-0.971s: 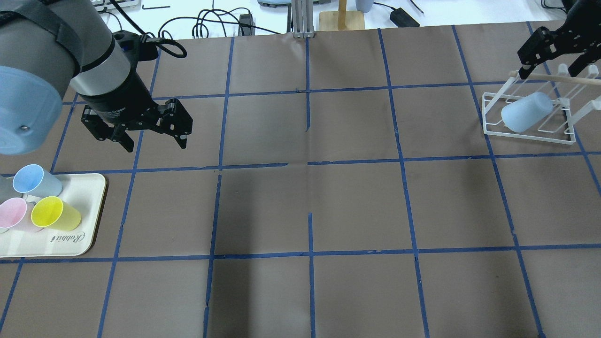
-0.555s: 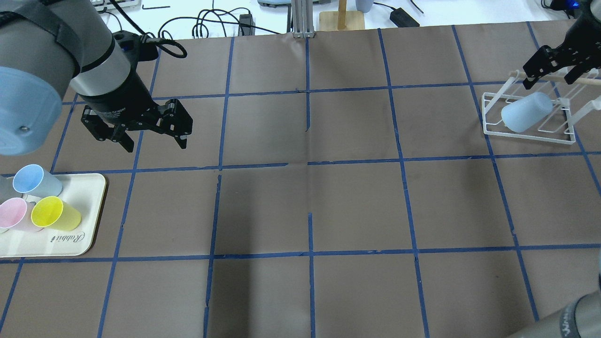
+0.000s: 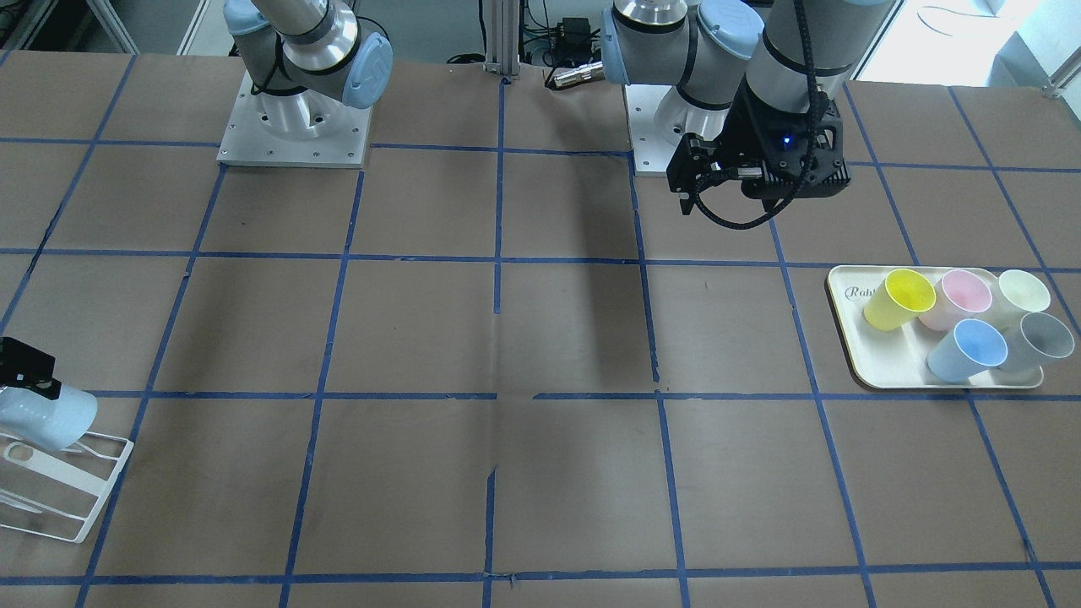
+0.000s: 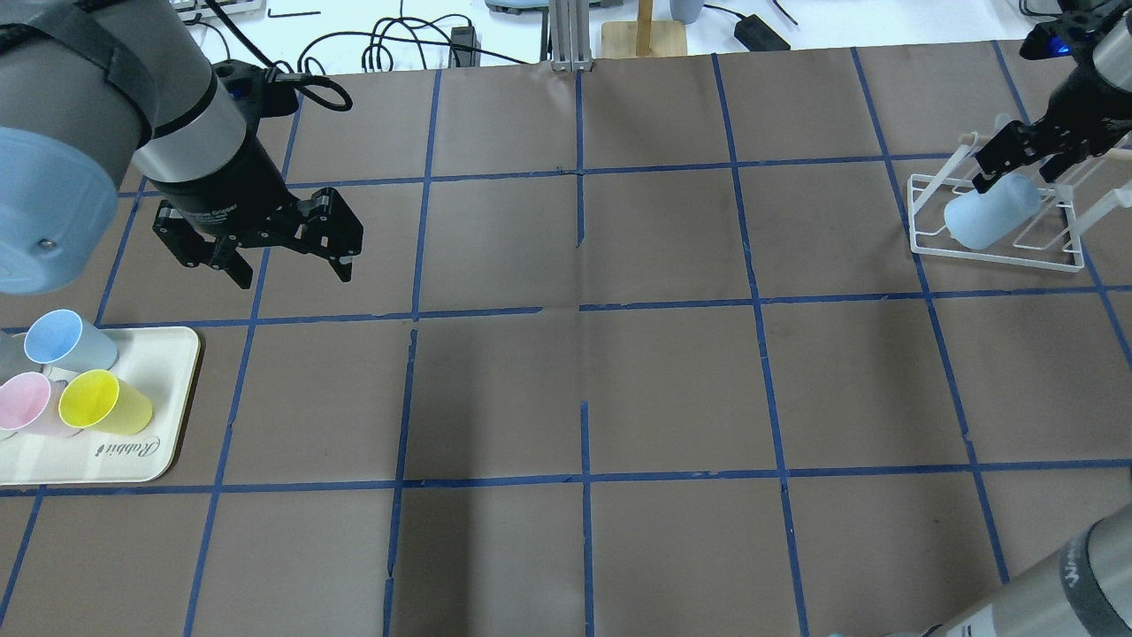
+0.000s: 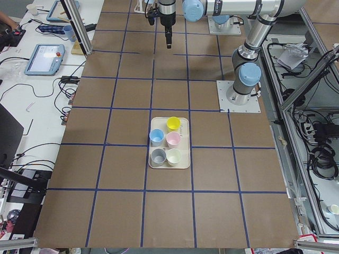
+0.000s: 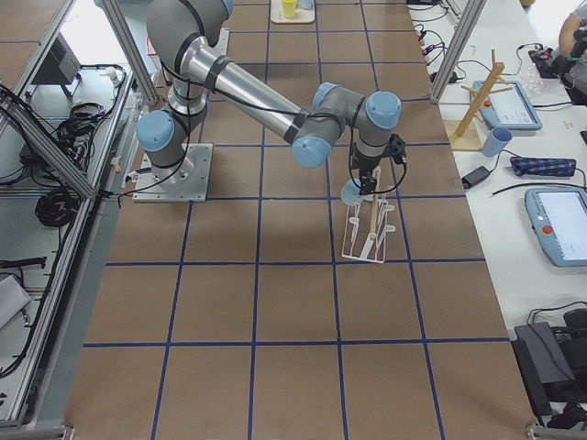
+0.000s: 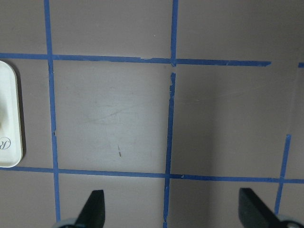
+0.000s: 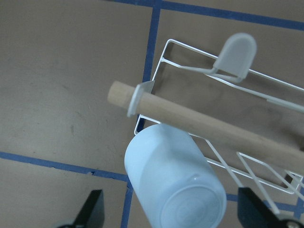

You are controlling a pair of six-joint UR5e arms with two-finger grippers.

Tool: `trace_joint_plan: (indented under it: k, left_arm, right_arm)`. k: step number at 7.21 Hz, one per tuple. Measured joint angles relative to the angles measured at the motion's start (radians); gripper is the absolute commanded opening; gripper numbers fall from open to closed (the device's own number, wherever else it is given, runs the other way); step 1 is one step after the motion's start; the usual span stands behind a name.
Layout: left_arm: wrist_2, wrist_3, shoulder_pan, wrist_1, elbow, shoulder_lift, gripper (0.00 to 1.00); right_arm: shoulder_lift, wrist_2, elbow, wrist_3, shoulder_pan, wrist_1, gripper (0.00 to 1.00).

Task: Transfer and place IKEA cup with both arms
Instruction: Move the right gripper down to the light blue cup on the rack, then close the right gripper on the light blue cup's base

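- Cream rounded-rectangular plastic tray sits nearest, on the robot's left side of the brown paper-covered table with a blue tape grid. It holds five upright plastic cups: yellow cup, pink cup, sky-blue cup, grey cup, off-white cup.
- Black two-finger left gripper hangs above bare paper near the tray, jaws wide apart, nothing between them.
- Farther off on the right side, white wire rack stands on the table. Round wooden dowel runs across its top.
- Pale icy-blue tapered handleless plastic IKEA cup rests tilted in the rack, closed base uppermost, just under the dowel.
- Black two-finger right gripper is at the cup's base end, jaws spread, one finger on each side of the cup. Neither finger touches it in the wrist view.
- Black cables lie on the white bench past the table's far edge.
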Motion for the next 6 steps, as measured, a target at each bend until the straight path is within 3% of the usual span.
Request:
trace_joint_plan:
  k: [3, 6]
  left_arm:
    - [0.003, 0.01, 0.003, 0.001, 0.001, 0.002, 1.0]
    - [0.002, 0.011, 0.008, 0.0, 0.0, 0.008, 1.0]
  right_arm:
    - [0.003, -0.004, 0.022, -0.005, -0.001, -0.02, 1.0]
    - [0.01, -0.002, 0.024, -0.005, -0.001, -0.022, 0.79]
